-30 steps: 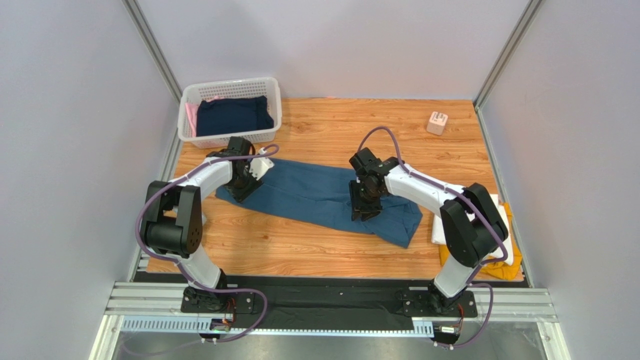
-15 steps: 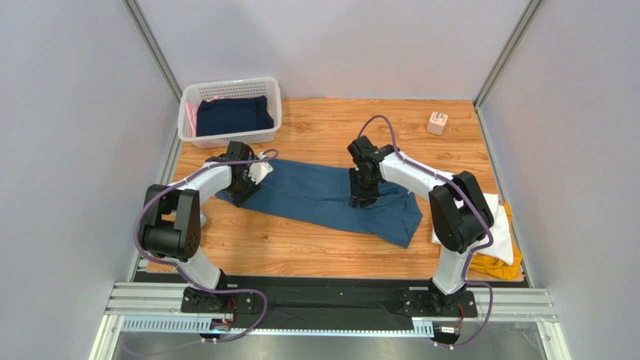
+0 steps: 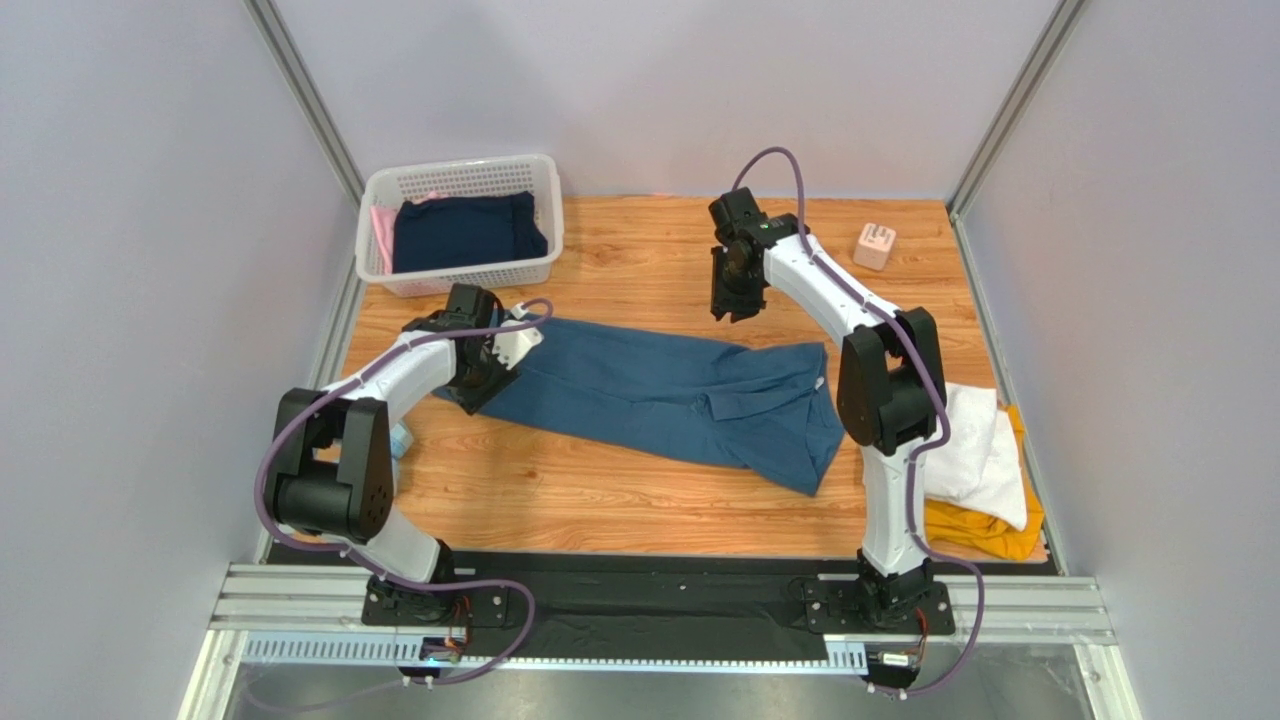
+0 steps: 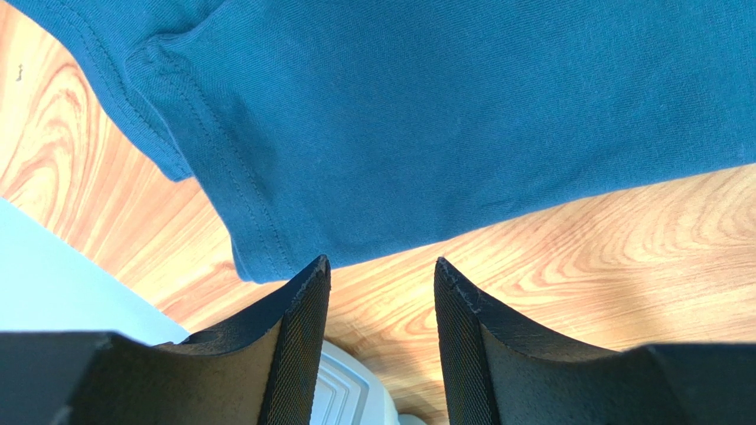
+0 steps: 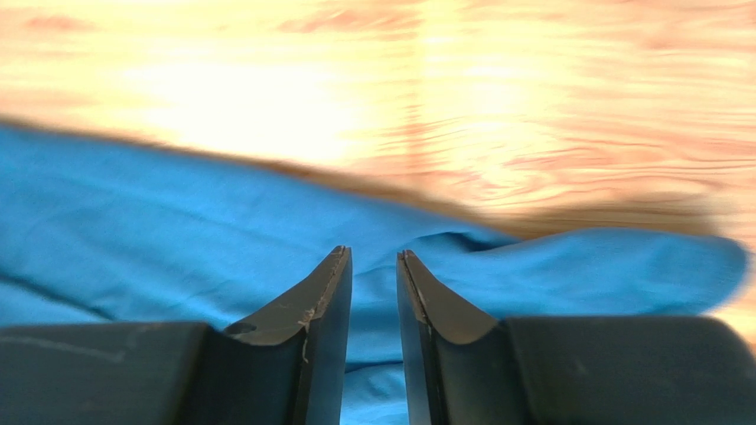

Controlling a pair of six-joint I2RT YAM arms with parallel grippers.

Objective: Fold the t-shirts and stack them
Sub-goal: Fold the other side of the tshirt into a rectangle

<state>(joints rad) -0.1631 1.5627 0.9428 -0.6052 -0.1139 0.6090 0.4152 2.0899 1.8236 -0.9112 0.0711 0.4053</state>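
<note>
Left tool [image 4: 381, 266], jaws apart and empty, sits low at the left end of the teal tee [image 3: 661, 393] spread on the bench [image 3: 601, 503], while the right tool [image 5: 373, 252], jaws a narrow slit apart and empty, hangs beyond its far edge, with a white tee [image 3: 977, 435] over a mustard tee [image 3: 984, 528] at right.

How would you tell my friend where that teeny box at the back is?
Look at the light wooden table, then its far right corner. The small pale pink-and-white cube sits there alone on bare wood. Unlike the floppy teal-blue t-shirt and white lattice plastic basket, it is tiny and boxy.
</note>
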